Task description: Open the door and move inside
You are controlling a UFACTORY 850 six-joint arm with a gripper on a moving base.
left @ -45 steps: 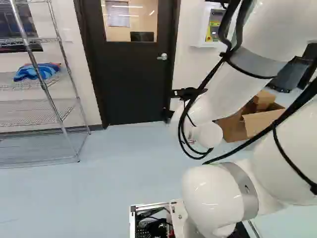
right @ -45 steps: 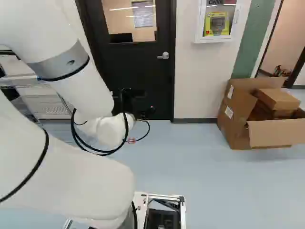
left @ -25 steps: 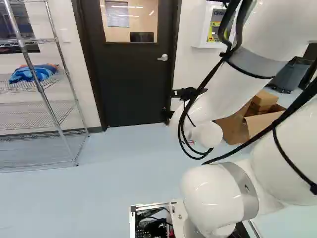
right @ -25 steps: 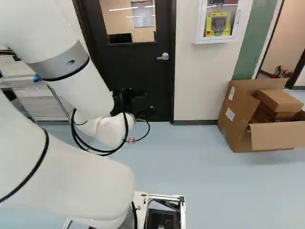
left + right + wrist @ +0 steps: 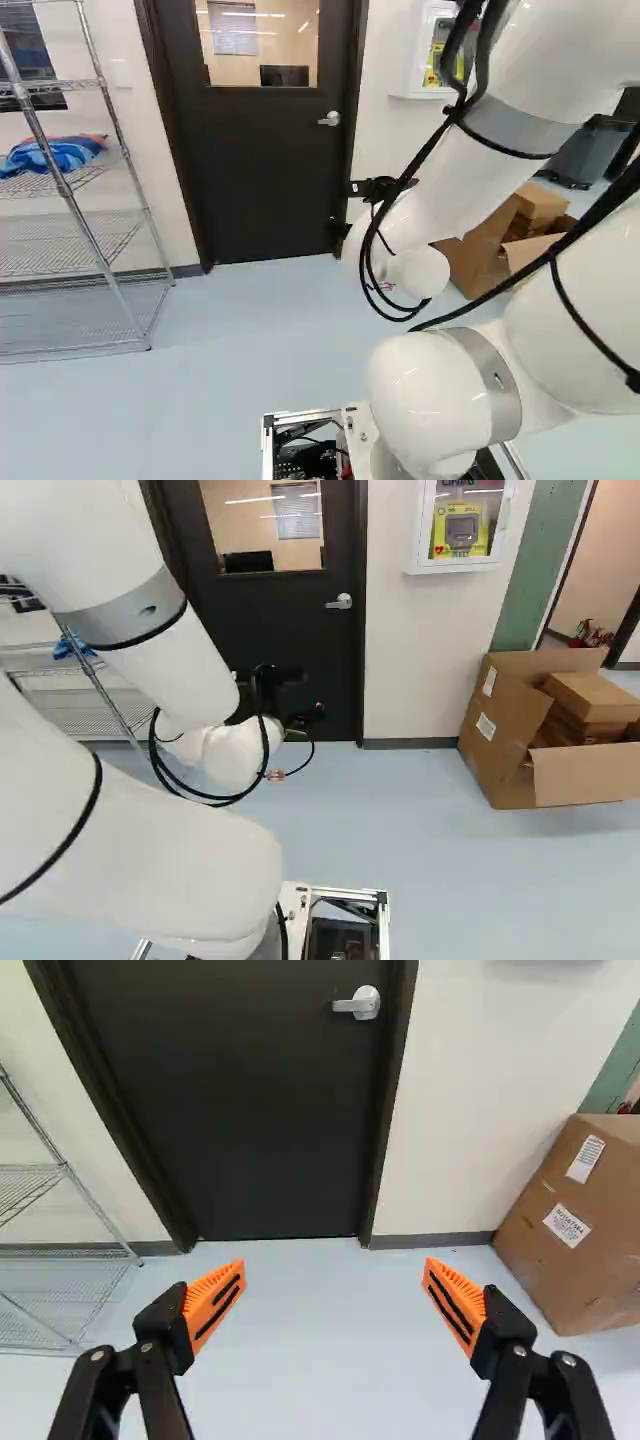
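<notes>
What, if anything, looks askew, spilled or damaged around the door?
Nothing alarming. The door sits shut, its lever handle roughly level, and I see no spill or damage. Mildly untidy: an open carton right of the door, flap hanging out, and a blue cloth crumpled on the wire rack.

Workplace with wall-mounted defibrillator cabinet

Illumination is bright, diffuse. Linear glare crosses the rectangular glass window in the black door; highlights mark the glossy white arm.
</notes>
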